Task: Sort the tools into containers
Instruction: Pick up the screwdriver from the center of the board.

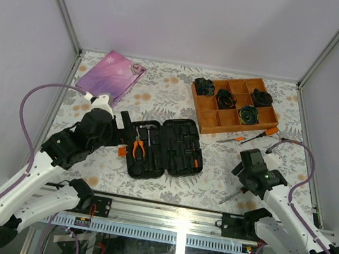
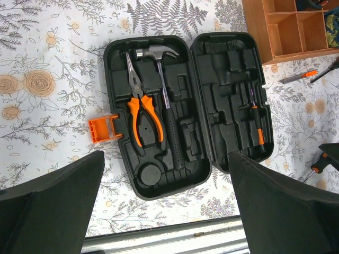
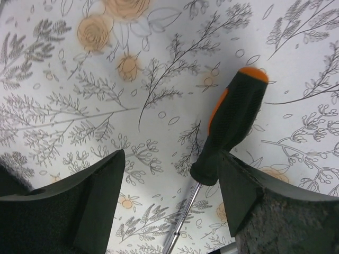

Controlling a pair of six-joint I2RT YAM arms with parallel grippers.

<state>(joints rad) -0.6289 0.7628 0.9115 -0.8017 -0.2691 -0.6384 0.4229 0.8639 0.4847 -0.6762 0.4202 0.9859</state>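
Orange-and-black grip and slim steel shaft identify the screwdriver [image 3: 230,124]. It lies flat on the table [image 3: 63,63], well apart from the tool case [image 2: 228,42] and close beside one finger of the right end effector [image 3: 170,169], whose jaws stand well apart and clamp nothing. It is judged light and rigid with a slippery shaft, so the handle is the better hold. The left end effector [image 2: 167,159], fully spread and empty, hangs over the open case, which holds long-nose pliers [image 2: 139,100], a claw hammer [image 2: 165,95] and one slim driver [image 2: 258,127]. The wooden tray [image 1: 198,109] contains black rolled bundles [image 1: 247,115].
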